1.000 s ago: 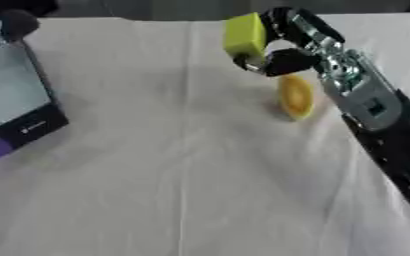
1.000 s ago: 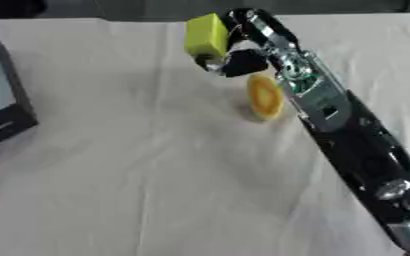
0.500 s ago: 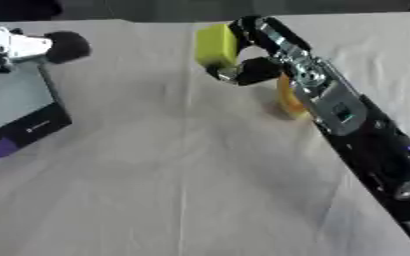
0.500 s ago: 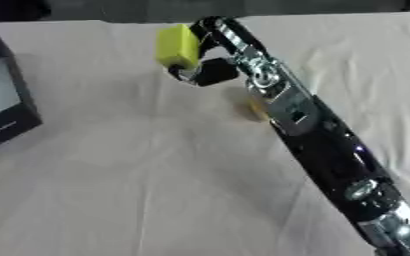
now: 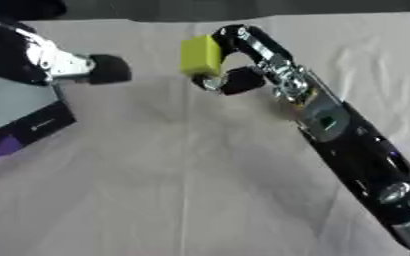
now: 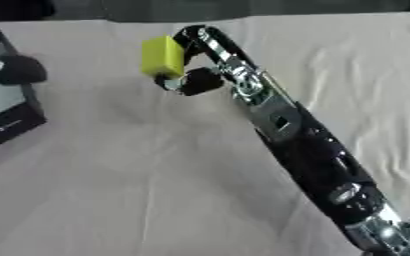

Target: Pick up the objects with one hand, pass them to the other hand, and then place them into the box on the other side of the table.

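Note:
My right hand [image 5: 235, 77] is shut on a yellow-green block [image 5: 200, 55] and holds it up over the far middle of the table. Its arm runs down to the lower right corner. From the upper left my left hand [image 5: 64, 64] reaches in, open, one black fingertip [image 5: 110, 69] pointing at the block with a gap between them. At the left edge stands the dark box [image 5: 29, 125] with a pale inside and a purple patch. The left hand partly covers it.
A pale cloth with creases [image 5: 156, 190] covers the table. A dark strip runs along the far edge [image 6: 243, 7]. My right arm [image 6: 305, 150] lies across the right half of the table.
My right hand has carried the block leftward. The left hand has come in from the upper left toward it. A small orange thing on the cloth is now hidden behind the right arm.

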Robot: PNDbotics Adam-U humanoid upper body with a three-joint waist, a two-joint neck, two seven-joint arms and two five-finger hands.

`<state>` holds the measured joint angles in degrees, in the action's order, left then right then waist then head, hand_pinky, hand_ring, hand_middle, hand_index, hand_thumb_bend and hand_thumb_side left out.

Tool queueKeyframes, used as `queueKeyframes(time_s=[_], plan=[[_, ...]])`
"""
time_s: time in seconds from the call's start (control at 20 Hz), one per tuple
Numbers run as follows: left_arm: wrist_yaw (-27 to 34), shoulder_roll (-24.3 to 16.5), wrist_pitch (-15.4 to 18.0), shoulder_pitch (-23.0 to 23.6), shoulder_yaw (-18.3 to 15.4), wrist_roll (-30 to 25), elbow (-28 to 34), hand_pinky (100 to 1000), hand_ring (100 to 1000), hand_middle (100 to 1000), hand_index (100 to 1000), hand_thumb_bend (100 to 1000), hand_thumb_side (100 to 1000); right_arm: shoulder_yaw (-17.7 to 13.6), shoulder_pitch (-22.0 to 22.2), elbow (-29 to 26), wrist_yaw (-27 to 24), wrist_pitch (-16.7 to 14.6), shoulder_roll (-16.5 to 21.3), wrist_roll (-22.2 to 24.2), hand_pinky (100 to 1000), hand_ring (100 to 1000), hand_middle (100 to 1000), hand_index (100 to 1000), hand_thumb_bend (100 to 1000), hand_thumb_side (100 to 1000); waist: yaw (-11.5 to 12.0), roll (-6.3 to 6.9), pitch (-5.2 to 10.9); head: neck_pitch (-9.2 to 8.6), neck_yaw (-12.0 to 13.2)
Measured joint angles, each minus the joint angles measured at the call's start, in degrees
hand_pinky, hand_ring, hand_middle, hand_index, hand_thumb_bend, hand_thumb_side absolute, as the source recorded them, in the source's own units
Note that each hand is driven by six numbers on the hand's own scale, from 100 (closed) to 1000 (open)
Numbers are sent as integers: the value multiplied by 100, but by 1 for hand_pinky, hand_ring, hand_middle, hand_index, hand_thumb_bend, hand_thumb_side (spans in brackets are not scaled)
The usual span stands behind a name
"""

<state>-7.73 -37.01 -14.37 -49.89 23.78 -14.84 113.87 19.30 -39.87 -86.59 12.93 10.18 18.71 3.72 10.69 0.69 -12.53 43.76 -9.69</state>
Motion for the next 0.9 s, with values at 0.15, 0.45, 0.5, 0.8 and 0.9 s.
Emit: queueKeyframes(time_s=[0.15,0.45,0.5,0.8,0.9], plan=[[-83,87,-85,-68,92,-134,0,806,712,644,750,782,425,34,-6,50,47,-30,-73,-29,803,562,505,541,464,124,16,0,3,0,20],[-240,238,-205,-177,219,-353,-2,806,714,647,750,776,426,104,-43,130,135,-104,-190,-56,803,569,505,541,464,122,39,0,24,0,61],[-272,266,-229,-197,232,-385,-6,806,714,646,750,775,426,115,-43,143,148,-114,-201,-65,803,573,505,541,464,121,40,0,28,0,72],[-520,474,-254,-301,366,-566,-212,805,719,655,753,760,426,165,-47,153,210,-171,-290,-111,805,578,506,542,464,117,40,0,29,0,107],[-636,521,-234,-324,410,-651,-306,806,722,659,755,759,426,177,-47,153,240,-194,-302,-106,805,578,506,542,464,117,39,5,29,0,124]])
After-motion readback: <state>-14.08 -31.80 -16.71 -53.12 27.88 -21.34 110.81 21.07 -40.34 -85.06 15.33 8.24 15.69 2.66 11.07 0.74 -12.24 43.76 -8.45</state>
